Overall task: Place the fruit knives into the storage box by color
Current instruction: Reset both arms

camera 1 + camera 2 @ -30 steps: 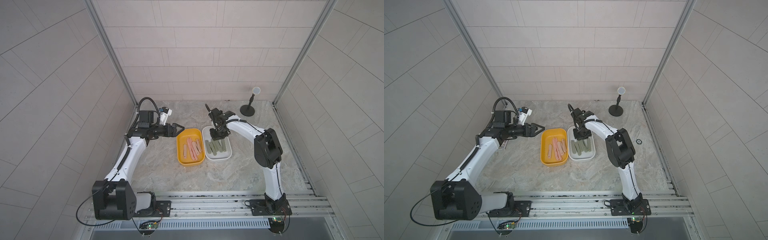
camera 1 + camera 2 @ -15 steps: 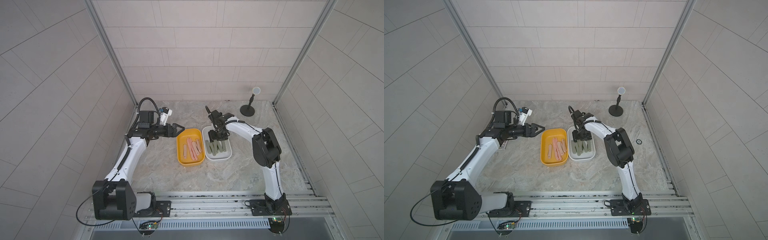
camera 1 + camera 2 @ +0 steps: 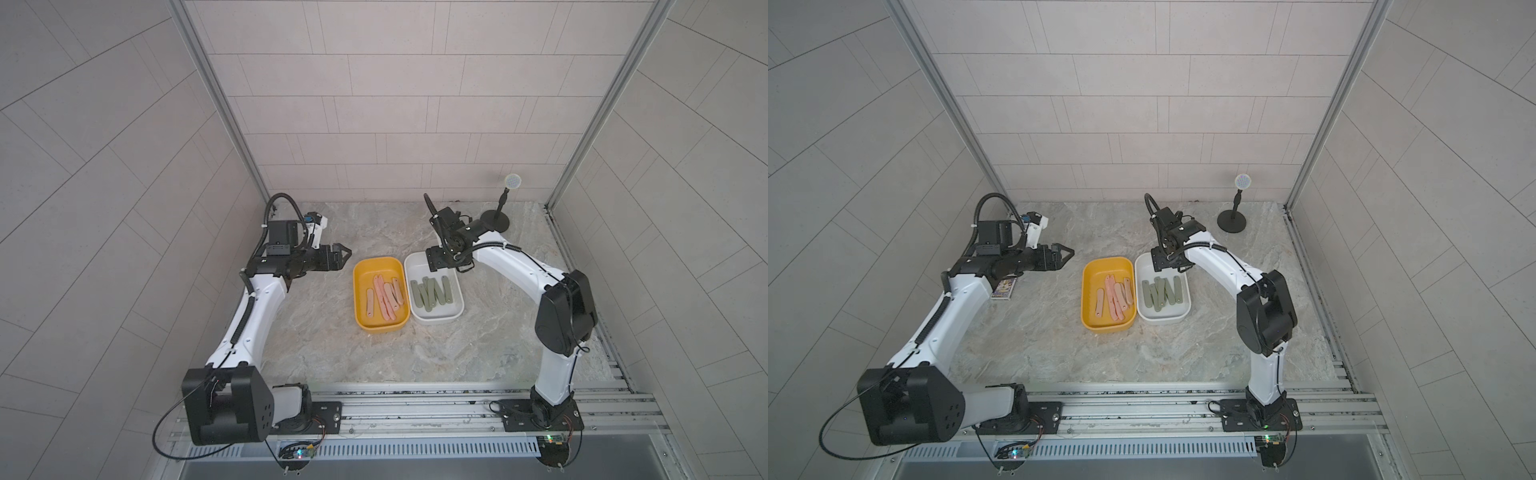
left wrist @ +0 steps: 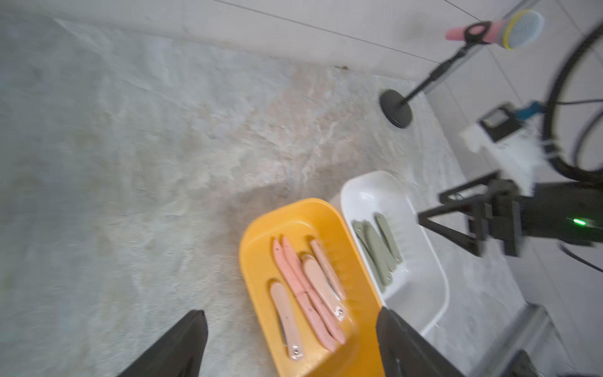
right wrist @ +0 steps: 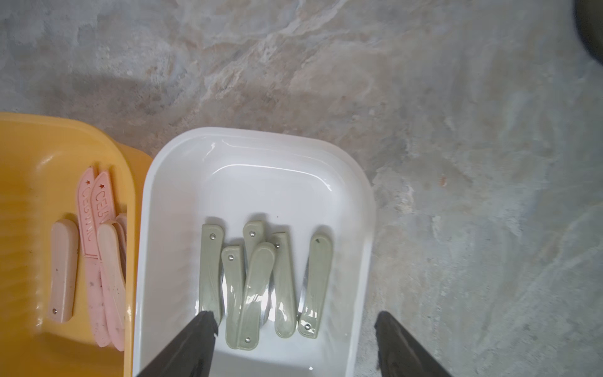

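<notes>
Fruit knives [image 3: 430,293], grey-green, right of frame centre: lengthwise in white tray [image 3: 440,321], just beneath right gripper [image 5: 293,315], jaws wide, empty. Left gripper [image 3: 345,255] farther left, likewise wide, empty.

A small black stand [image 3: 498,220] with a round head stood near the tabletop's [image 3: 332,357] far right corner; a printed card box [image 3: 1003,288] lay by its left edge.

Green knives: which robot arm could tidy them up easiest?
The right arm. Its open gripper hangs over the far end of the white tray, right by the green knives. The left gripper, open too, sits out past the yellow tray, farther away.
</notes>
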Tool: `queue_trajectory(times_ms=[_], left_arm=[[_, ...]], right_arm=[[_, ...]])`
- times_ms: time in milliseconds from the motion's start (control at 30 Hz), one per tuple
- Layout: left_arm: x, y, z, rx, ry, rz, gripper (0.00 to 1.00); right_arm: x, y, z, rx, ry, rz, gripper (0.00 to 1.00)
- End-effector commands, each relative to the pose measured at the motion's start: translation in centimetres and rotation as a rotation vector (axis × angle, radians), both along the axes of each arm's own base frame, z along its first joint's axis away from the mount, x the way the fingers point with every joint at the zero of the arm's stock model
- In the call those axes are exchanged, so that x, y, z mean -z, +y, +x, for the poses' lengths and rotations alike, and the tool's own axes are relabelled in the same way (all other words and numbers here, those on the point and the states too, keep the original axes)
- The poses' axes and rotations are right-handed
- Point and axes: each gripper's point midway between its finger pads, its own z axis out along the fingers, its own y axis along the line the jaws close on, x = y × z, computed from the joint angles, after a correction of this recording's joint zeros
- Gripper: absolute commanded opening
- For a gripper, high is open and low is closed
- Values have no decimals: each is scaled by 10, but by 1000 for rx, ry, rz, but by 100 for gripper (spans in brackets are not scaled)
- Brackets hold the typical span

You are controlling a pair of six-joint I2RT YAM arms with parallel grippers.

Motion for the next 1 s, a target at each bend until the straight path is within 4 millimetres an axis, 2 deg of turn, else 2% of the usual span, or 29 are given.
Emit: queue_trajectory(times_ms=[0,67,167,267,467,567,767,900,967], left_arm=[[-7,60,10,-220,-101,167,89],[4,81,12,-302,-116,197,90],[25,109,12,-401,-132,225,92],[43,125,7,-467,-163,210,94],[69,101,-10,-405,-405,151,100],[84,105,-8,-429,-379,167,100],[110,109,6,-483,-366,155,100],[122,106,11,-498,-382,168,100],[126,94,13,-462,-403,227,100]], right_arm=[[-32,-35,8,78,-192,-65,79],[-44,-46,6,81,-300,-80,79],[-51,-70,-4,109,-419,-142,78],[-44,-94,-13,122,-476,-225,77],[-17,-154,-28,308,-473,-224,76],[-11,-172,-38,349,-516,-207,76],[6,-186,-57,274,-693,-228,74],[19,-190,-56,242,-753,-232,73],[31,-200,-51,262,-733,-249,73]])
